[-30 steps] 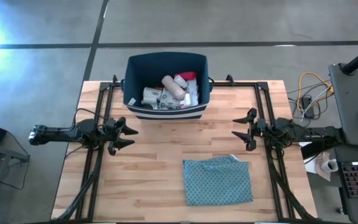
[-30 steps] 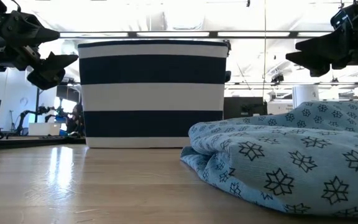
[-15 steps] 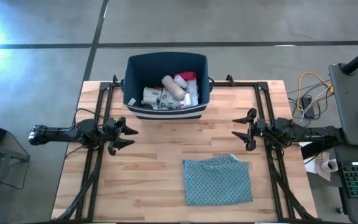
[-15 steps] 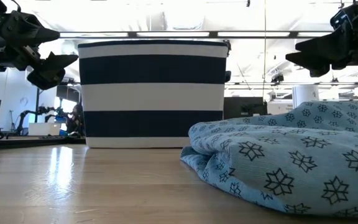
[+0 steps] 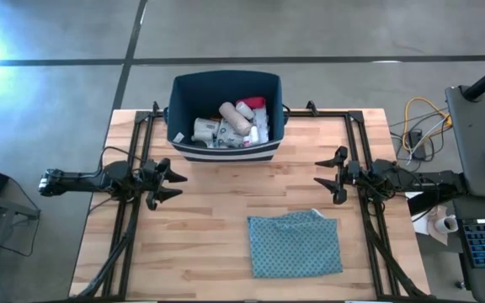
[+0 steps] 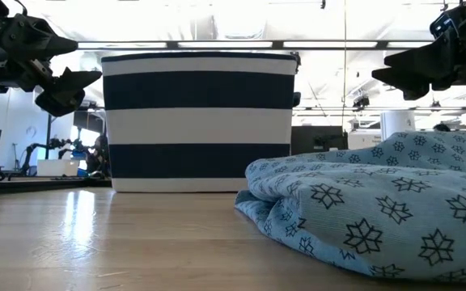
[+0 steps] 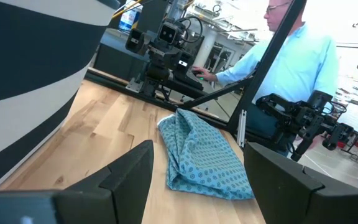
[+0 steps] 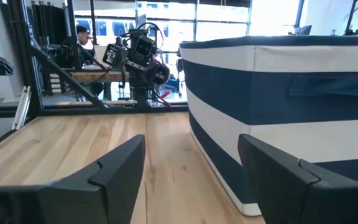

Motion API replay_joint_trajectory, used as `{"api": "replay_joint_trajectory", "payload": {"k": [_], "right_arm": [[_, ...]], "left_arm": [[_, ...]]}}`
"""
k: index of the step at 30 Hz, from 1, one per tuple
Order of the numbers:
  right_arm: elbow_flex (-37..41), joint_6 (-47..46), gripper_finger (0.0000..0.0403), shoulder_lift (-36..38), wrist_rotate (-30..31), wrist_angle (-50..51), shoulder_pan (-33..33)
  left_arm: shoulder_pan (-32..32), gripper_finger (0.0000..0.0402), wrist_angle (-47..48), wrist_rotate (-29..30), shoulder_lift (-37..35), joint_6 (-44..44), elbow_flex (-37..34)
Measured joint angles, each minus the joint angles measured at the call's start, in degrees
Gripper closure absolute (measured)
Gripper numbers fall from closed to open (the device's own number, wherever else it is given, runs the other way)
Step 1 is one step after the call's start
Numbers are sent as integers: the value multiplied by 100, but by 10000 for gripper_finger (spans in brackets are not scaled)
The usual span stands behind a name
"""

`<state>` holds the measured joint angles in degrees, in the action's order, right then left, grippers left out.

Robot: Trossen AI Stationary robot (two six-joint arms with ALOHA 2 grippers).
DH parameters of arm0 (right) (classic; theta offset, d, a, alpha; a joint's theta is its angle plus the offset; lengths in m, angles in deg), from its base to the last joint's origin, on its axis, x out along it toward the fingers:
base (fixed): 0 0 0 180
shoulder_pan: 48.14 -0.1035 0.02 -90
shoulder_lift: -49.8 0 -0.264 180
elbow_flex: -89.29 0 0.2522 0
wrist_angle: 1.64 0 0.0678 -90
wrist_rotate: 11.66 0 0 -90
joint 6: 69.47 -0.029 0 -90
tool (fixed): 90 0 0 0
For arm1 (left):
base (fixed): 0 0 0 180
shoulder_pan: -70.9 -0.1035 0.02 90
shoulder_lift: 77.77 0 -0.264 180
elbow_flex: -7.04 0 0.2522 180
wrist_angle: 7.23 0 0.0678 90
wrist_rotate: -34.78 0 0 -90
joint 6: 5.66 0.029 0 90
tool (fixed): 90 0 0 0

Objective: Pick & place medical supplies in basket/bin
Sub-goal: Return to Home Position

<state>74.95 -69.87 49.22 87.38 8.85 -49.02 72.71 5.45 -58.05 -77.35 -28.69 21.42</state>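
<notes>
The navy bin [image 5: 226, 150] with white stripes stands at the table's far middle. Inside it lie the medical supplies [image 5: 232, 124]: white bottles, a tan roll, a red item and white packets. My left gripper [image 5: 173, 185] hovers open at the table's left edge, level, with nothing between its fingers. My right gripper [image 5: 325, 170] hovers open at the right edge, also level, with nothing in it. Both point toward the table's middle. The bin's striped wall [image 8: 278, 112] fills the side of the right wrist view.
A teal patterned cloth [image 5: 295, 244] lies crumpled on the table's near right part, also seen in the low view [image 6: 379, 202]. Bare wood lies between the grippers. A person in a light blue shirt [image 7: 291, 56] stands beyond the table's right side.
</notes>
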Motion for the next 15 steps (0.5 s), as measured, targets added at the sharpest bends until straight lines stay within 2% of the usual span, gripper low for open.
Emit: {"api": "replay_joint_trajectory", "payload": {"k": [15], "right_arm": [[0, 2, 154, 0, 0, -1, 0]], "left_arm": [[-1, 171, 0, 0, 0, -2, 0]]}}
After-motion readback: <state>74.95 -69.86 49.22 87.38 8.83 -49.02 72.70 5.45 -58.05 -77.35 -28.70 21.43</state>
